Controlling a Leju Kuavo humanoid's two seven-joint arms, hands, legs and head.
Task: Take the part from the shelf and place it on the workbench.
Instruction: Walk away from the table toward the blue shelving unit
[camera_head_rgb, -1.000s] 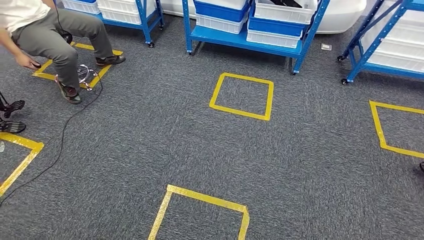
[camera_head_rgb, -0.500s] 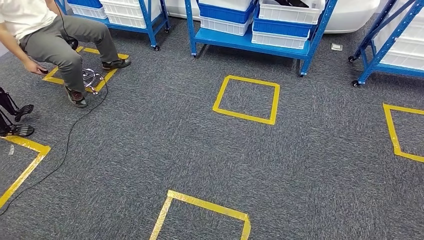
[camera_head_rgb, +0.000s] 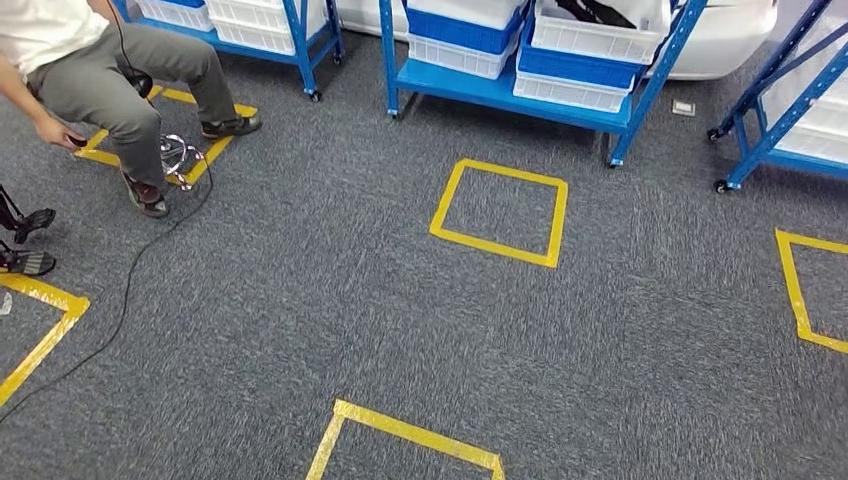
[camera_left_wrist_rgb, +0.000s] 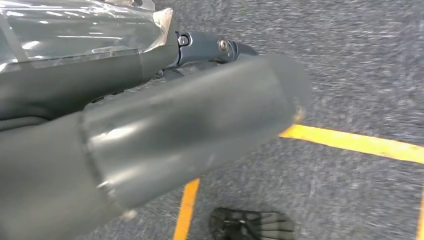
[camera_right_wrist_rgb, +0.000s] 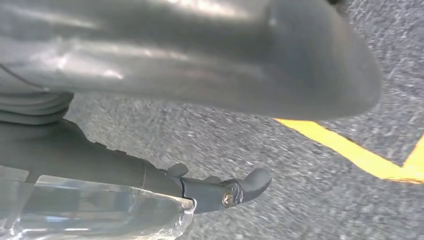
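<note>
The blue metal shelf rack (camera_head_rgb: 520, 95) stands at the far side of the grey carpet floor (camera_head_rgb: 300, 300), holding white and blue plastic bins (camera_head_rgb: 590, 50). A dark item (camera_head_rgb: 597, 12) lies in the upper right white bin; whether it is the part cannot be told.

The left hand (camera_left_wrist_rgb: 165, 125) hangs above the carpet near a yellow tape line (camera_left_wrist_rgb: 360, 142), its thick grey thumb stretched out and dark fingers (camera_left_wrist_rgb: 210, 47) lying fairly straight beside it, with nothing in it. The right hand (camera_right_wrist_rgb: 200, 100) likewise hangs over carpet by a yellow tape corner (camera_right_wrist_rgb: 370, 160), fingers (camera_right_wrist_rgb: 235, 190) extended and holding nothing. Both hands are well apart from the shelf.

A yellow tape square (camera_head_rgb: 500, 212) marks the floor just near of the rack. On the far left a seated person (camera_head_rgb: 100, 70) reaches down.
</note>
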